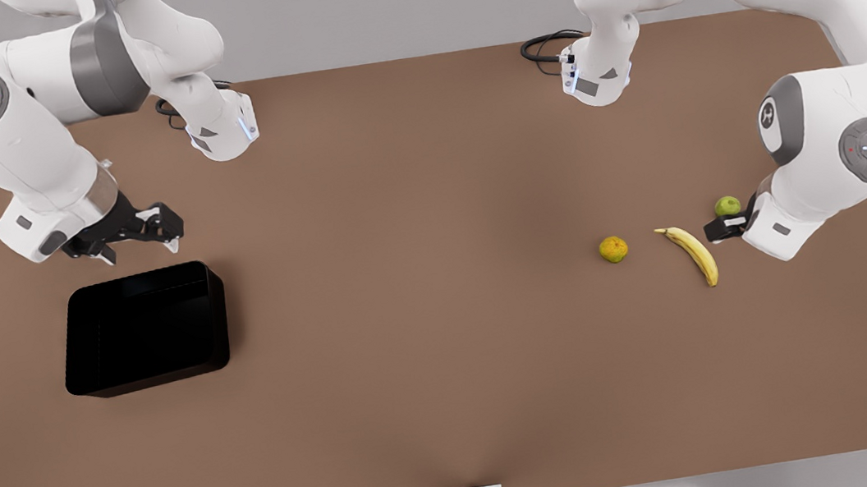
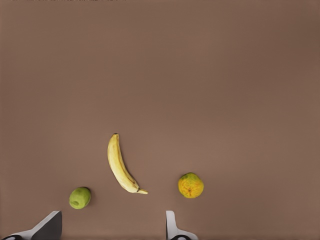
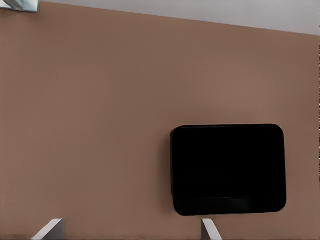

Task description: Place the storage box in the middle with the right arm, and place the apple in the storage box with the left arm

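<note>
The storage box (image 1: 150, 379), a shallow black tray, lies on the brown table at the front view's left; it is also in the right wrist view (image 3: 215, 205). My right gripper (image 1: 144, 229) hovers open just behind it, fingertips (image 3: 52, 229) wide apart and holding nothing. At the front view's right sits the small green apple (image 1: 727, 206). My left gripper (image 1: 723, 228) hovers well above the table near it, between apple and banana. In the left wrist view the apple (image 2: 80, 197) lies just ahead of the open fingertips (image 2: 49, 226), nothing held.
A yellow banana (image 1: 695, 251) (image 2: 120, 165) and an orange-yellow round fruit (image 1: 614, 249) (image 2: 190, 185) lie close to the apple. Both arm bases and black cables (image 1: 544, 46) stand at the table's back edge. Bare brown tabletop (image 1: 421, 278) spans the middle.
</note>
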Controlling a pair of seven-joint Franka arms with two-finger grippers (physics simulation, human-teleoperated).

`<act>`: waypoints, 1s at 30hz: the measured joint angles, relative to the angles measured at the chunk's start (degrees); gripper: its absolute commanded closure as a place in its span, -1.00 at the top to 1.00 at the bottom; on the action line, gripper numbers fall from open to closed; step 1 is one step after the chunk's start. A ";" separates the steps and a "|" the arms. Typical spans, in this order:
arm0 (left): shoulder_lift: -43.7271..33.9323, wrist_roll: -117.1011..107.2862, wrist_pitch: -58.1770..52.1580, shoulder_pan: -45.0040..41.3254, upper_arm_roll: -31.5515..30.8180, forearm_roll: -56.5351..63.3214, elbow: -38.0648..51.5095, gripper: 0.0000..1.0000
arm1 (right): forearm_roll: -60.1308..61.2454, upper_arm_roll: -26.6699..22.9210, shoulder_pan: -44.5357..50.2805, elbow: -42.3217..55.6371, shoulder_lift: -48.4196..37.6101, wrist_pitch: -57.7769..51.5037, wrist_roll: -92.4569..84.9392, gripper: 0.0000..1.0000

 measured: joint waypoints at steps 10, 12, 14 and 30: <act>-8.61 2.99 6.42 6.63 0.36 -0.17 -17.98 1.00 | -0.09 0.00 2.52 -25.51 8.06 35.19 0.55 1.00; -9.91 2.99 5.86 6.61 0.28 -0.20 -20.22 1.00 | -0.09 0.00 1.42 -33.91 3.84 41.09 -0.50 1.00; -8.84 5.93 4.42 7.63 0.35 -0.22 -19.84 1.00 | -0.09 -0.01 0.62 -40.67 -0.50 41.24 -0.44 1.00; -3.17 24.84 30.23 22.56 0.61 -0.77 -42.71 1.00 | -0.27 -2.73 -5.25 -44.38 7.95 42.60 -6.47 1.00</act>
